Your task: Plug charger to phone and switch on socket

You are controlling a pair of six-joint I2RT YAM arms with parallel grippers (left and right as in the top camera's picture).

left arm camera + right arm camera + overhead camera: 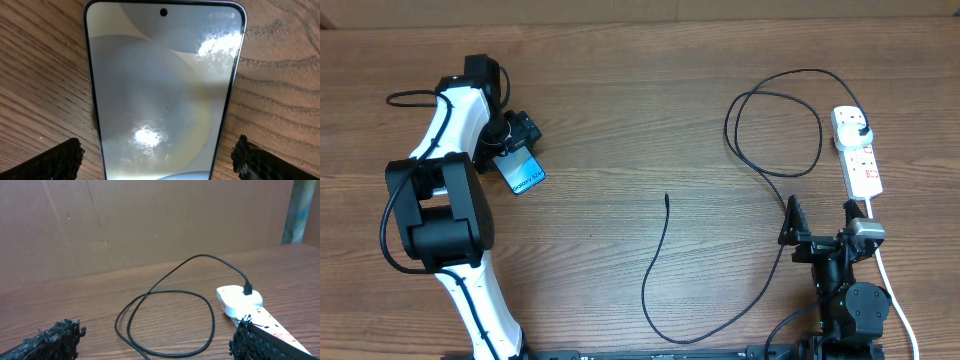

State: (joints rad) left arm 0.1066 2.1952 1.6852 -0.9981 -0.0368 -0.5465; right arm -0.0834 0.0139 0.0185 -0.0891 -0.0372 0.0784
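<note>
The phone lies flat on the wooden table at the left and fills the left wrist view, its pale screen glaring. My left gripper is open, with a finger on each side of the phone's lower end and a small gap to each edge. The charger is a thin black cable. Its free tip lies mid-table and its plug sits in the socket, a white power strip at the right. My right gripper is open and empty, just below the strip and facing the cable loop and socket.
The cable forms a loop left of the strip, then sweeps down to the table's front edge. The strip's white cord runs down past the right arm. A brown cardboard wall stands behind the table.
</note>
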